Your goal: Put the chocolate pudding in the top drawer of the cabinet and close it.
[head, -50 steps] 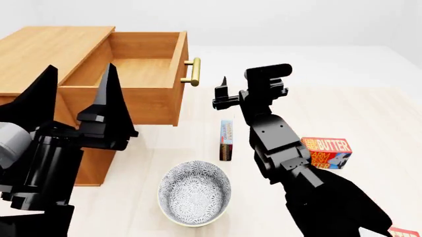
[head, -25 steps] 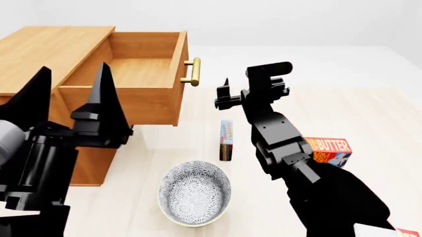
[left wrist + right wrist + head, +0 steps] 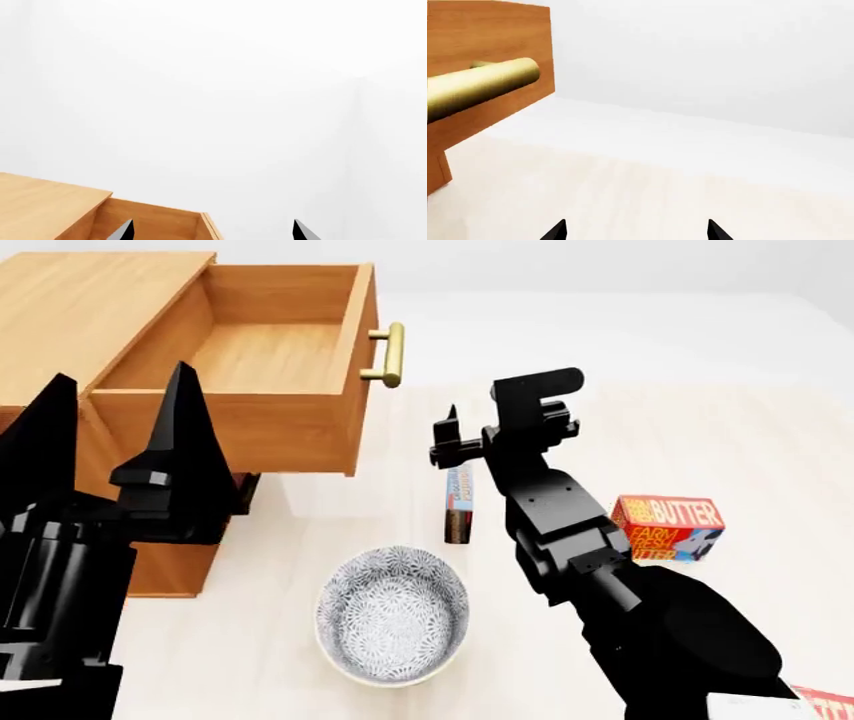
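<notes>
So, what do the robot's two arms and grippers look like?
Both arms are matte black, built from blocky, angular segments. The left gripper has long, pointed, blade-like black fingers. The right gripper is smaller and boxy. No cables or markings show.

cabinet [image 3: 94, 290] honey-brown | handle [image 3: 388, 355] brass | bowl [image 3: 391, 613] grey-white floral

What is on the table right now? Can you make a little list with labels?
top drawer: pulled open, nothing visible inside
cabinet: wooden, at the left
chocolate pudding: on the table, standing on edge beside the right arm
bowl: patterned, near the front
butter box: at the right
left tool: open, holding nothing
right tool: open, holding nothing
</notes>
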`<state>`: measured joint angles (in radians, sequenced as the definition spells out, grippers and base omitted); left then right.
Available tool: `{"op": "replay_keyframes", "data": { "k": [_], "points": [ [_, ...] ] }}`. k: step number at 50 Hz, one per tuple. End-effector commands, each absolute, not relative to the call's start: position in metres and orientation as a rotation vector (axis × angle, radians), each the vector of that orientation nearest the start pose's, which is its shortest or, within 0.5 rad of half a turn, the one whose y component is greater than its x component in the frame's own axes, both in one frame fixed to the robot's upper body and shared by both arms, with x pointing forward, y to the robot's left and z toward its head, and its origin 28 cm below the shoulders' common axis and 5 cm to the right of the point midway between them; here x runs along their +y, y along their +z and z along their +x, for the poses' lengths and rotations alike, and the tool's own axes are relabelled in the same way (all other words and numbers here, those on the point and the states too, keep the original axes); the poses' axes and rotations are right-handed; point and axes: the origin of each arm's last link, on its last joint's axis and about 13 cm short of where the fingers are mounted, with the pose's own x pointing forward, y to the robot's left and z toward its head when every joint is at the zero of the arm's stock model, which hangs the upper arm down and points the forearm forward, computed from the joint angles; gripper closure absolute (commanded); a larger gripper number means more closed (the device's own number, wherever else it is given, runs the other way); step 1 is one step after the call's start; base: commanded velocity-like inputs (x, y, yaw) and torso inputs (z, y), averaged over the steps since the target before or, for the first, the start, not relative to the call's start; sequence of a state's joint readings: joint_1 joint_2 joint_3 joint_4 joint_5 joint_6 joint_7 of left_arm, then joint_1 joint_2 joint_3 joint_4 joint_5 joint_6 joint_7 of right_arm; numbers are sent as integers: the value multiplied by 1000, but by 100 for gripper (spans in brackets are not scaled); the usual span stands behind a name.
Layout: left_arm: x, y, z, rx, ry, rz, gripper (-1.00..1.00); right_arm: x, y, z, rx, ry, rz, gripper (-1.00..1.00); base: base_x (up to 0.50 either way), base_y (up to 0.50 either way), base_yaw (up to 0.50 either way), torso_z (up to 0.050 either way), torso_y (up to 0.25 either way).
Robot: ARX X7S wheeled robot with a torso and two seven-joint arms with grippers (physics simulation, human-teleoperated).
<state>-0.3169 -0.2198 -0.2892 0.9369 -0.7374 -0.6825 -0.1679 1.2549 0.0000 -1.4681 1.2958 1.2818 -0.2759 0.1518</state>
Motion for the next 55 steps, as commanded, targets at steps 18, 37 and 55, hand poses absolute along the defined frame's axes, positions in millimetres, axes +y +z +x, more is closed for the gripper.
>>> {"op": "replay_keyframes", "data": {
  "k": [18,37,55],
  "points": [
    [237,224,184,-587,-177,-228,-100,-51,143,418,-5,156,-97,-100,0,0,0,0,-235],
    [237,225,179,-596,-179,-227,-100,-50,141,417,6,159,-95,-100,0,0,0,0,-27],
    [238,225,180,-593,-163,-205,-100,-47,139,416,27,170,-59,-100,0,0,0,0,-14]
  ]
}}
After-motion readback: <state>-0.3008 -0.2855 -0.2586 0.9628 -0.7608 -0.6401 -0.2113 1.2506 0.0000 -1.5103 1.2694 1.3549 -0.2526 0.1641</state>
